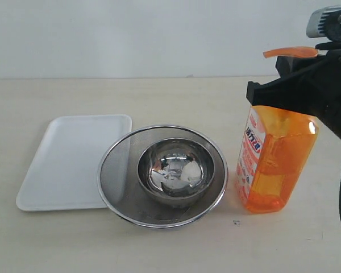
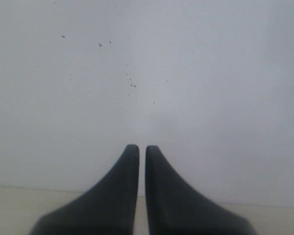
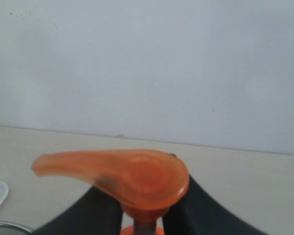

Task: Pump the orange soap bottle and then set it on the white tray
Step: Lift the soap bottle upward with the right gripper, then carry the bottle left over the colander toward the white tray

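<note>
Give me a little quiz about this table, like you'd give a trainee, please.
1. True or false: the orange soap bottle stands on the white tray.
2. What sits in the mesh sieve? A a steel bowl; B a sponge; C a cup.
3. Which gripper has its fingers either side of the bottle's pump stem?
Key: 1 false, it stands on the table, apart from the tray; 2 A; 3 the right gripper.

Orange soap bottle (image 1: 281, 165) label (image 1: 251, 152): red Chinese characters on white, too blurred to read.
</note>
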You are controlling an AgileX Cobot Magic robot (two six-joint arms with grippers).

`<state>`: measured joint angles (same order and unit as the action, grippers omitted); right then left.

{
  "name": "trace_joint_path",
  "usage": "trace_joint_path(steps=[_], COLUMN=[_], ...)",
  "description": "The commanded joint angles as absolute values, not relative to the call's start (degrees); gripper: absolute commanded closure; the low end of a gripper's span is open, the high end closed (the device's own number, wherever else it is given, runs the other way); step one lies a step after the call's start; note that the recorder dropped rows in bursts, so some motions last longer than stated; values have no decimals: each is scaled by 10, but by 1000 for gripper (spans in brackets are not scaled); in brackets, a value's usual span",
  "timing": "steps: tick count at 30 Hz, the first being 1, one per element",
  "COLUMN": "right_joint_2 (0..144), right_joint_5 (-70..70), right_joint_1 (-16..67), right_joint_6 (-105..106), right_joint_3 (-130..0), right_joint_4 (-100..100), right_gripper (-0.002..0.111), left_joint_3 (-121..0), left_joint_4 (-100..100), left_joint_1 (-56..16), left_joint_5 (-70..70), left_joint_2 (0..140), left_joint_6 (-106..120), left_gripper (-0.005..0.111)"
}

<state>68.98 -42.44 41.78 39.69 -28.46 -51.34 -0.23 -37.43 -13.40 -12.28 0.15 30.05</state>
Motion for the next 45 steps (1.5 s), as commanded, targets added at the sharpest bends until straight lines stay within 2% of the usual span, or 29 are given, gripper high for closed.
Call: trace_joint_path(steps=[1,21,39,45], right_joint_2=[687,685,624,642], right_joint_5=[-452,-444,-262,-307], right_joint_1=[418,418,419,485], right_joint_6=[392,442,539,548], right_joint_3=[-287,-374,-568,-574], right_joint_4=[-484,-476,-536,-530], right_gripper=[108,108,108,108], left_joint_3=[0,0,0,0], left_joint_4=[-374,-374,-374,-374], left_joint_1=[-133,-133,-133,-133], left_joint_5=[-120,-120,-119,-119], left_joint_2=[0,0,0,0], left_joint_6=[296,296,296,296], left_gripper=[102,102,102,102])
